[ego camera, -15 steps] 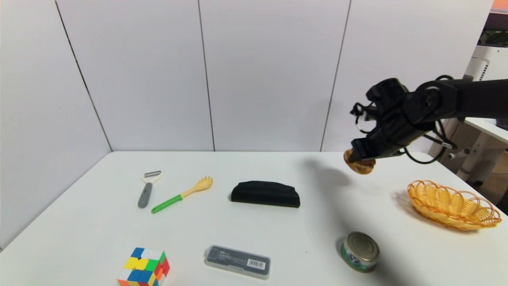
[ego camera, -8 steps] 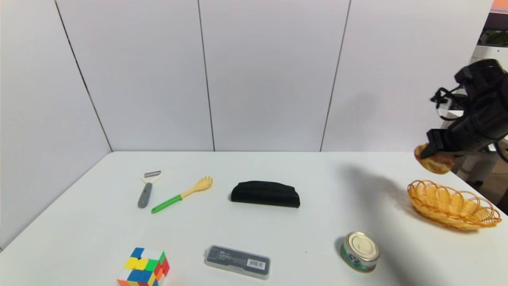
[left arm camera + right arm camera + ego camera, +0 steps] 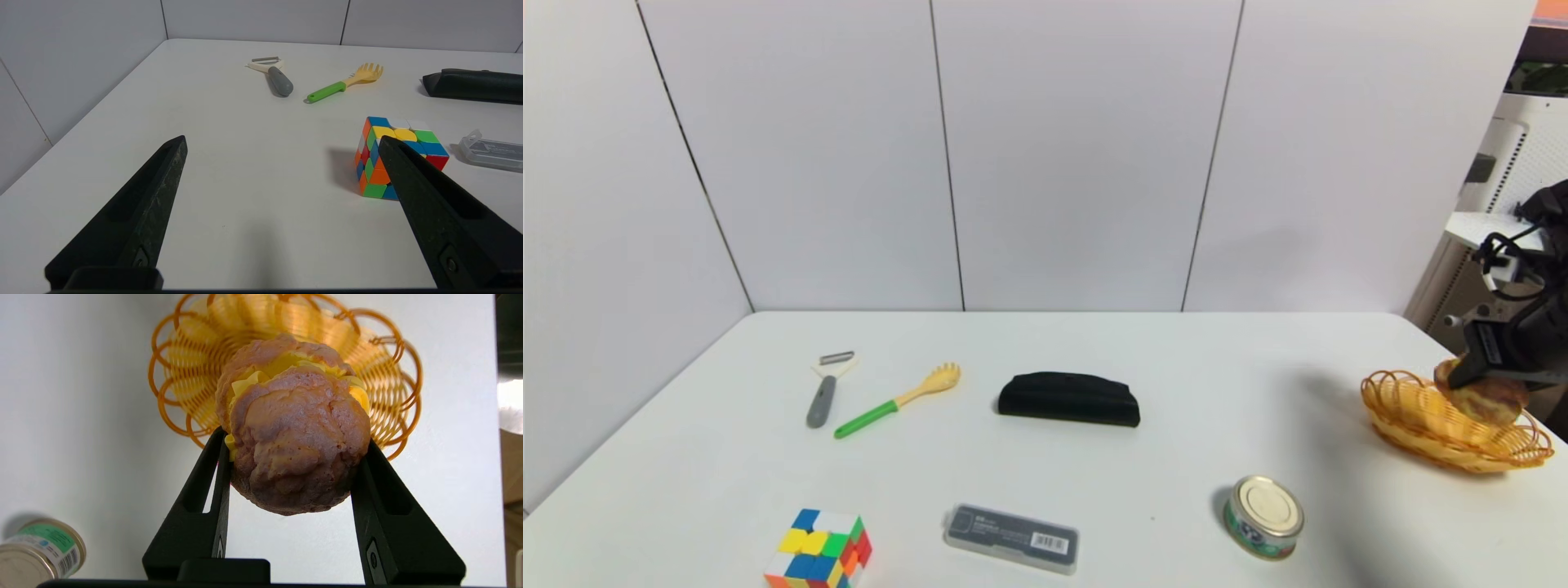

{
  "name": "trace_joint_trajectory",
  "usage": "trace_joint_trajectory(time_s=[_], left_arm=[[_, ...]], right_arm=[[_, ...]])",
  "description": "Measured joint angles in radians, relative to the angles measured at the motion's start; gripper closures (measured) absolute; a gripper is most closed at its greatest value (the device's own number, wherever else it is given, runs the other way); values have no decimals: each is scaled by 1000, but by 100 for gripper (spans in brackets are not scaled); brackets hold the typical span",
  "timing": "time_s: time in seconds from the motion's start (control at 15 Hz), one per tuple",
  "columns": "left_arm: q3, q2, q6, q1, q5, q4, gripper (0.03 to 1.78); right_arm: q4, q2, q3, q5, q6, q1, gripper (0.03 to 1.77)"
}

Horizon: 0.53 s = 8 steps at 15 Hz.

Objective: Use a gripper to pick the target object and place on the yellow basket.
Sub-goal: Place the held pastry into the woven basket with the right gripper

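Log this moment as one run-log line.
right gripper: shut on bun | bun: held over yellow basket | left gripper: open, idle

A multicoloured cube (image 3: 818, 549) sits near a grey case (image 3: 1013, 538).

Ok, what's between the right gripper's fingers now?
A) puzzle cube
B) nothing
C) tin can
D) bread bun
D: the right wrist view shows the bun clamped between the right gripper's fingers, with the basket behind it.

Tin (image 3: 1264, 518) left of basket (image 3: 1421, 420)
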State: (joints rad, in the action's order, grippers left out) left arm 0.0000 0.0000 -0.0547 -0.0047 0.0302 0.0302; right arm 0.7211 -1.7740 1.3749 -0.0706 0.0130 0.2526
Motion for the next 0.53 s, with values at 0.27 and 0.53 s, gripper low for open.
trace_joint_trajectory(time_s=[0.27, 0.53], left_arm=[[0, 0, 0, 0, 0, 0, 12], [0, 0, 0, 0, 0, 0, 12]], right_arm=[[-5, -22, -18, -3, -2, 20, 96], [-37, -52, -18, -5, -1, 27, 96]])
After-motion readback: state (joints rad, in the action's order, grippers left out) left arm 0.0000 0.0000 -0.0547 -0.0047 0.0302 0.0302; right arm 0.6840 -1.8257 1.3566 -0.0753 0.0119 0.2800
